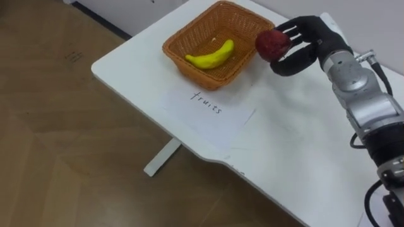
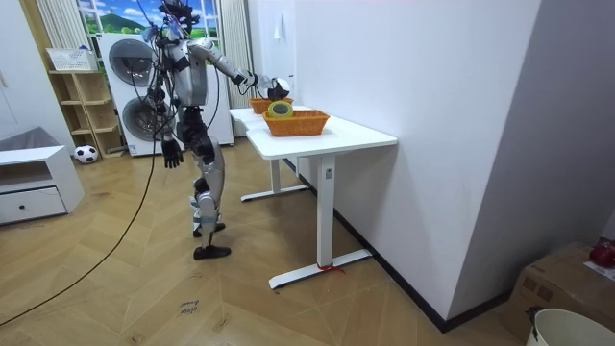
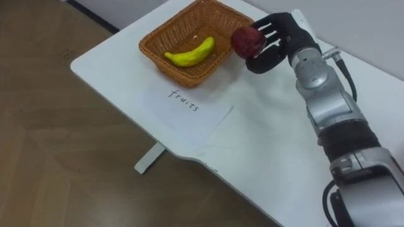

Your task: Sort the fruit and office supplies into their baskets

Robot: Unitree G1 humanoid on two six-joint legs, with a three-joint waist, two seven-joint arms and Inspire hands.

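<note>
Eye view: red fruit (image 1: 272, 44) is clasped in right hand (image 1: 310, 39) at the rim of fruit basket (image 1: 203, 77), judged ready for dropping beside banana (image 1: 211, 55); basket is marked by paper label (image 1: 208, 106) | Room view: left hand (image 2: 173, 152) is hung at the side, grasp cannot be told; tape roll (image 2: 280, 110) lies in nearer basket (image 2: 306, 125).

woven wicker basket (image 1: 189, 38) on a smooth white table (image 1: 303, 132).

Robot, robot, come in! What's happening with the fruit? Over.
Right hand shut on red fruit, at rim of basket. Banana already inside. Left hand down at side. Nothing in the way.
</note>
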